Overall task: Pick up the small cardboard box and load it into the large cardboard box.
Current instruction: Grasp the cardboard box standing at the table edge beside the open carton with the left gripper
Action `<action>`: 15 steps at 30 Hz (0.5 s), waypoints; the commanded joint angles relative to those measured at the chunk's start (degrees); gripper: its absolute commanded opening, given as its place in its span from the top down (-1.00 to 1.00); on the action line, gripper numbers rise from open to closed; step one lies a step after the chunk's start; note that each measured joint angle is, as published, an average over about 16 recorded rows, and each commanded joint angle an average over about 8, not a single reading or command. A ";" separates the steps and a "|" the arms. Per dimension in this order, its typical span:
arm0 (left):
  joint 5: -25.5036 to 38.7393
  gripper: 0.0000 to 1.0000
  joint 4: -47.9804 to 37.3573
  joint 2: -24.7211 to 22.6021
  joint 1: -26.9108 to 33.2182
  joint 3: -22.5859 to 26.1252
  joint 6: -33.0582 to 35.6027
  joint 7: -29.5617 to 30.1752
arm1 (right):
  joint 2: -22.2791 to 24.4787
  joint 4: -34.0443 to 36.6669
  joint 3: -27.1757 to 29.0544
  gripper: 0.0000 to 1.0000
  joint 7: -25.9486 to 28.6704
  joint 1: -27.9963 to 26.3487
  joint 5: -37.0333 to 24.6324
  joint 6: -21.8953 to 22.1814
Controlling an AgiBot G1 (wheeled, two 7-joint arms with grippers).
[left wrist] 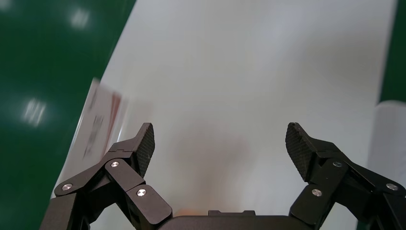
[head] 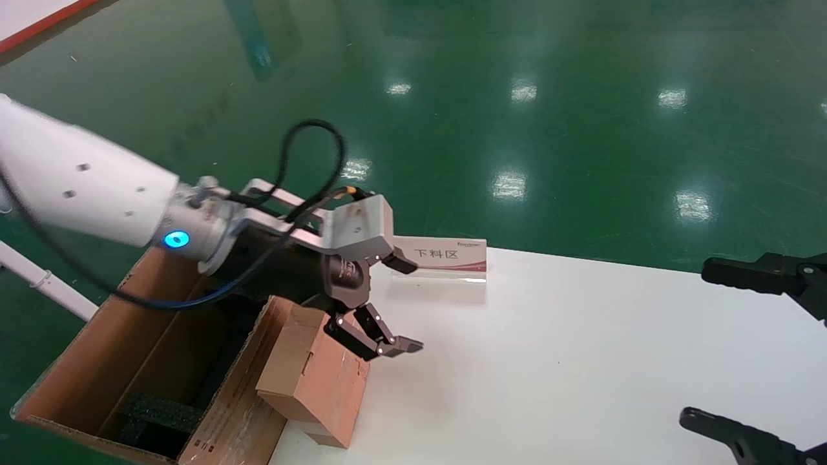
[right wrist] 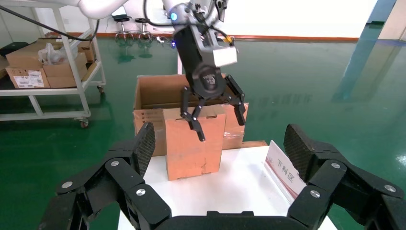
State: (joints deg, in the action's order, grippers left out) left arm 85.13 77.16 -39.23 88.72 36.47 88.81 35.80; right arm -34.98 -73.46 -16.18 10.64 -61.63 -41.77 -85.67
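The small cardboard box (head: 316, 381) stands on edge at the table's left edge, against a flap of the large cardboard box (head: 129, 349). The large box sits open beside the table, with black foam inside. My left gripper (head: 404, 303) hovers open over the table just beside the small box, holding nothing. Its wrist view shows only bare table between the open fingers (left wrist: 143, 143). From the right wrist view, the small box (right wrist: 194, 148) stands in front of the large box (right wrist: 153, 100), with the left gripper (right wrist: 221, 129) in front of its top edge. My right gripper (head: 694, 342) is open at the table's right.
A white-and-red sign card (head: 446, 258) stands at the far edge of the white table (head: 581, 361), just beyond the left gripper. A shelf cart (right wrist: 48, 62) with cartons stands on the green floor past the large box.
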 commanded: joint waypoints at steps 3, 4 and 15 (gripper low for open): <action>6.59 -1.00 0.09 -2.20 4.75 4.69 0.87 4.74 | 0.01 0.00 -0.02 -1.00 -0.01 0.00 0.01 0.01; 7.90 -1.00 0.14 -2.56 5.82 5.82 0.92 5.83 | 0.01 0.00 -0.02 -1.00 -0.01 0.00 0.01 0.01; 16.00 -1.00 0.54 -4.44 16.85 19.32 1.64 19.21 | 0.03 0.00 -0.07 -1.00 -0.03 -0.01 0.05 0.03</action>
State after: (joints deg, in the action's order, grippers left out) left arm 100.21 77.66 -43.67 105.57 56.16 90.51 54.90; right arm -34.96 -73.46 -16.25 10.61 -61.65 -41.72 -85.64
